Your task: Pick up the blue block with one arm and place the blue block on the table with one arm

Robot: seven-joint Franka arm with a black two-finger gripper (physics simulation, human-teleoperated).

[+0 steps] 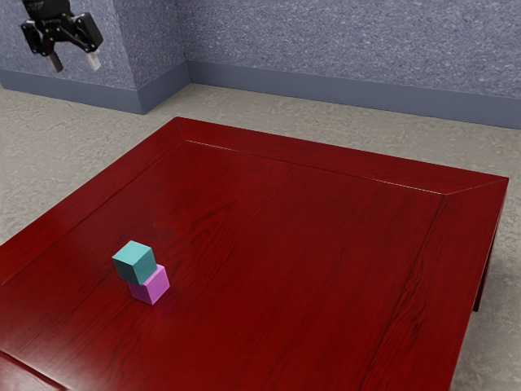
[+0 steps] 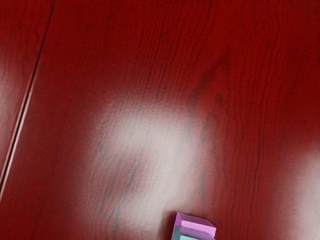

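Nearest in the exterior view, the blue-green, smooth-faced cubic block (image 1: 130,257) sits atop a pink-violet, smooth-faced cubic block (image 1: 154,287), set off-centre with its lower edge overhanging toward the exterior view's left. The pair stands on a polished, dark red wooden table (image 1: 326,261) with a grooved border; my wrist view catches part of both. Farther back, at the exterior view's upper left, my black two-finger gripper (image 1: 75,62) hangs raised, fingers spread and nothing between them, well apart from the stack. Beyond lie a mottled beige floor (image 1: 49,163) and speckled blue-grey walls (image 1: 326,41).
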